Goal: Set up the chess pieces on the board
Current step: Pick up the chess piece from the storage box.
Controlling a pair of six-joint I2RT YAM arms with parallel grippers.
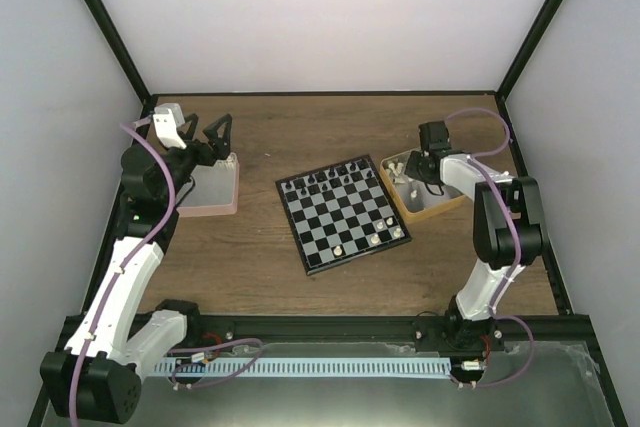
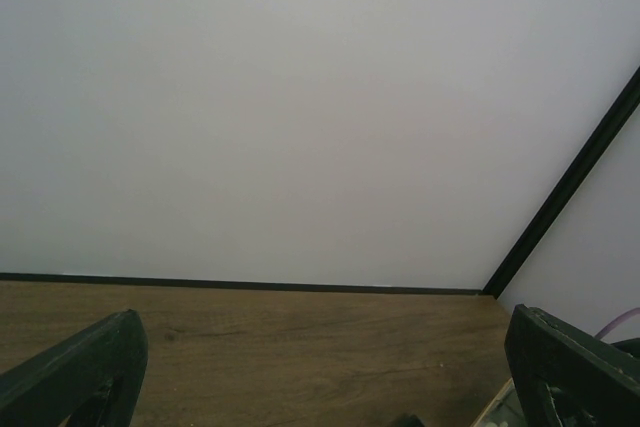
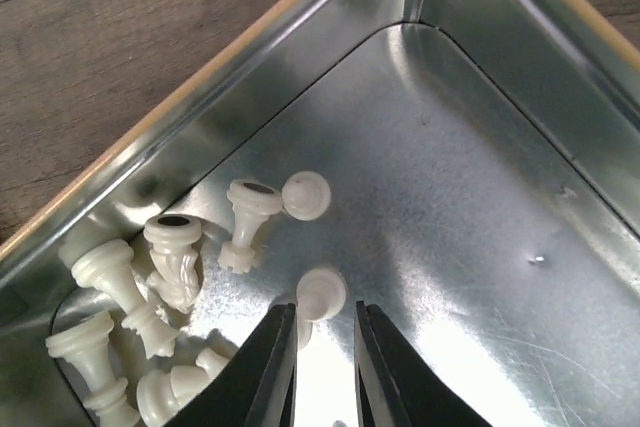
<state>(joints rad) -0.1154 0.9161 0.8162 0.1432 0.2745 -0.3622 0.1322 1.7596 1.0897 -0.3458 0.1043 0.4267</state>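
Note:
The board (image 1: pixel 343 212) lies at the table's middle, with black men along its far rows and several white chess pieces (image 1: pixel 375 240) near its front edge. My right gripper (image 1: pixel 410 179) reaches into the orange-tan tin tray (image 1: pixel 432 210). In the right wrist view its jaws (image 3: pixel 325 332) stand narrow around a white pawn (image 3: pixel 322 292) lying on the tin floor, the pawn's round head poking out past the fingertips. Several more white pieces (image 3: pixel 250 217) lie in the tray's left corner. My left gripper (image 1: pixel 205 137) hangs open over the pink tray (image 1: pixel 212 197), its fingers (image 2: pixel 75 372) wide apart and empty.
The tin tray's shiny walls (image 3: pixel 300 77) rise close around the right fingers. A loose white pawn (image 3: pixel 306 195) lies just beyond the one at the fingertips. The enclosure's white walls and black frame posts (image 2: pixel 570 182) bound the wooden table (image 2: pixel 300 337).

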